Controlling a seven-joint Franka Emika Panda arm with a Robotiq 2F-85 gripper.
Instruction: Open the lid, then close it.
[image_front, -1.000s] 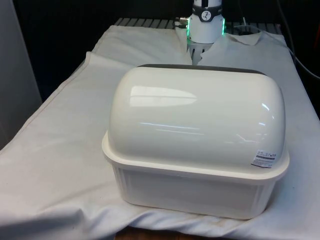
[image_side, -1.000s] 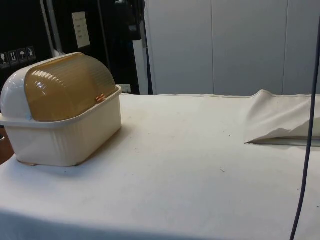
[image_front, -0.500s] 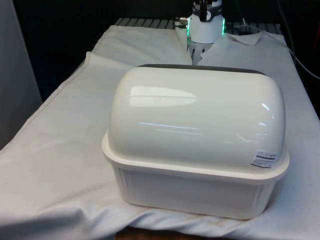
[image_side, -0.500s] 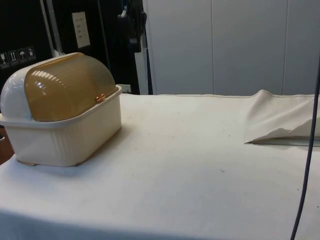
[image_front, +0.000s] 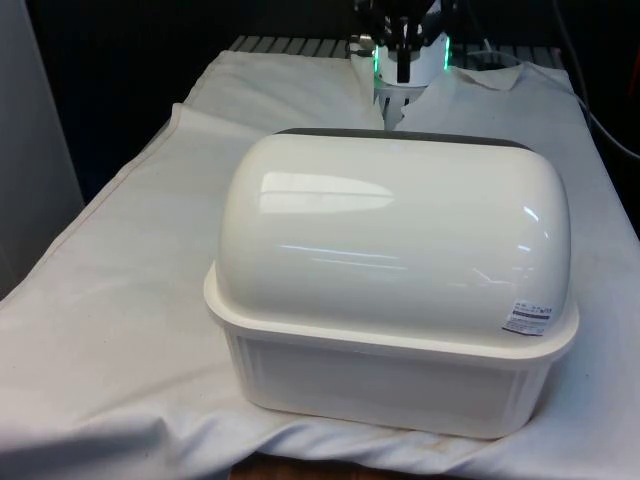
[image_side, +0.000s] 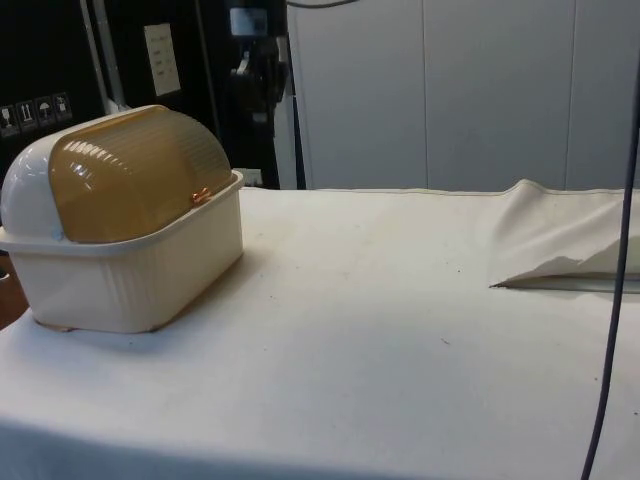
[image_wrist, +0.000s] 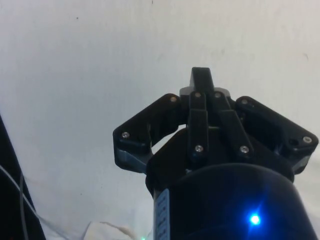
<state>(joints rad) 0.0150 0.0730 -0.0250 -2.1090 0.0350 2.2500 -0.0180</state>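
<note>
- The table (image_side: 400, 330), under its white cloth (image_front: 120, 300), is carrying one task item, a bread box.
- The box (image_front: 390, 360) is sitting at the end of the table nearest the front camera; in the side view the box (image_side: 130, 275) is lying toward that picture's left.
- Its long axis is running across the table, from the front view's left to the front view's right.
- It is turning its plain cream back to the front camera; its opening is facing the far end of the table, where the robot stands.
- The lid (image_side: 135, 170), an amber ribbed roll-top, is lying fully down, its lower edge meeting the box's front rim.
- A small copper-coloured knob (image_side: 201, 195) is sitting near that lower edge, pointing toward the robot's end.
- The gripper (image_side: 258, 78) is hanging high above the table, well apart from the box and on the lid's side of it; in the front view the gripper (image_front: 402, 50) is showing above and behind the box.
- In the wrist view the gripper (image_wrist: 201, 81) is looking down on bare cloth, its fingers (image_wrist: 198, 117) pressed together and holding nothing.
- Judgement: no part of the task is appearing done. The lid is not yet opened; approach, contact at the knob, rolling up and rolling back down are all remaining.
</note>
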